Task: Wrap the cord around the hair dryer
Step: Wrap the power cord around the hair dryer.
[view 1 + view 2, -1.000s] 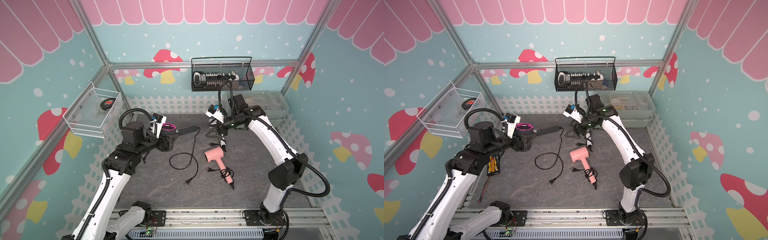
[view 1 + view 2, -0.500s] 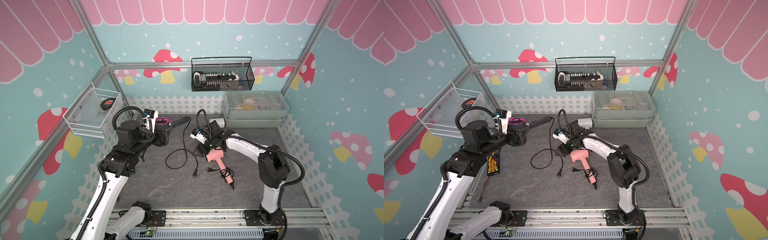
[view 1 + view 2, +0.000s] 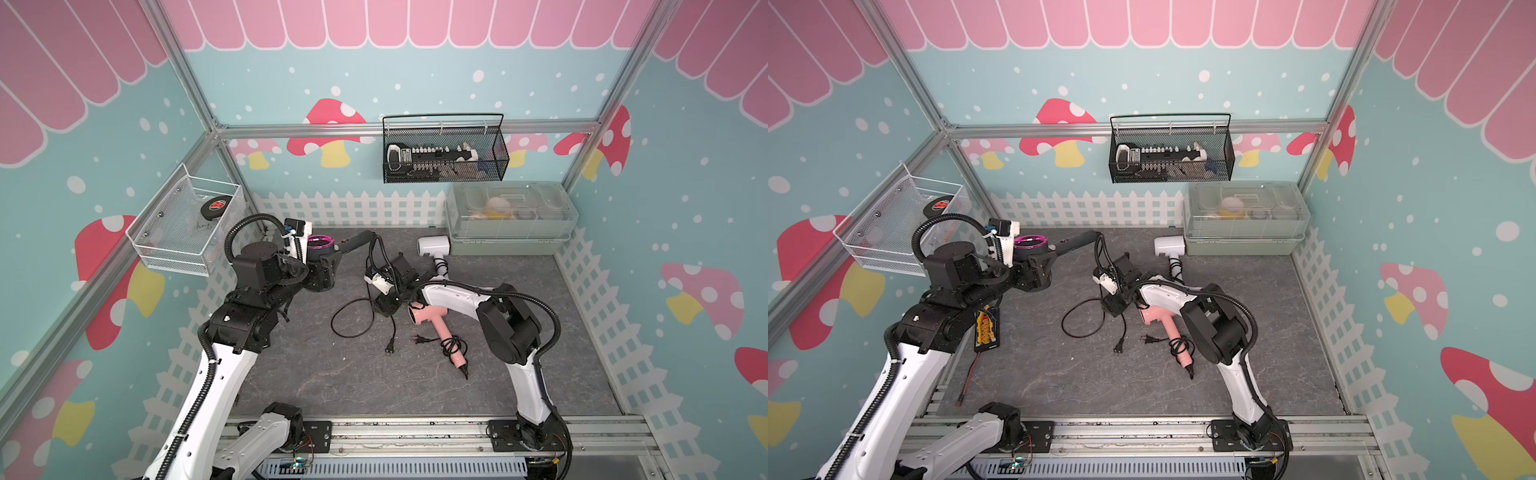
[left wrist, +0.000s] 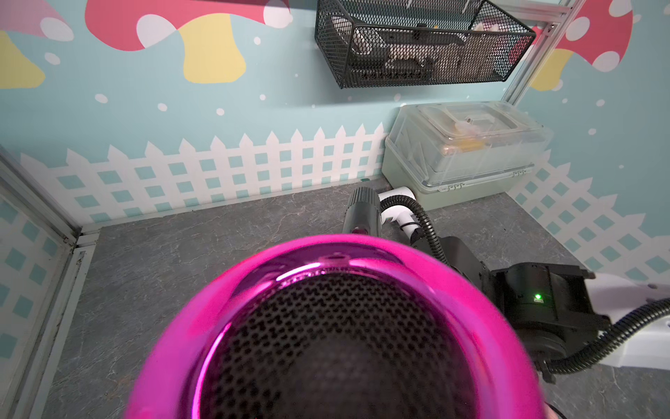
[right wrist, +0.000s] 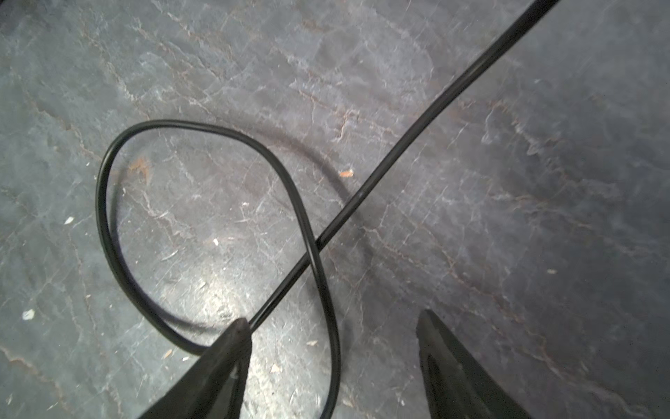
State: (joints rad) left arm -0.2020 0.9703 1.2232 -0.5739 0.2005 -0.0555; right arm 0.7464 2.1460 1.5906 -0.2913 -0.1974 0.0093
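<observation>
Bright, even overhead light.
I see the hair dryer blurred up close, glare patch on the bench.

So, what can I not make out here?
left gripper fingers: left wrist view, black hair dryer with magenta ring hides them.
pink plastic hair dryer barrel: top views, white right arm partly covers it.
thin black cord ends: right wrist view, cut off.
black mesh basket contents: top views, too small.
</observation>
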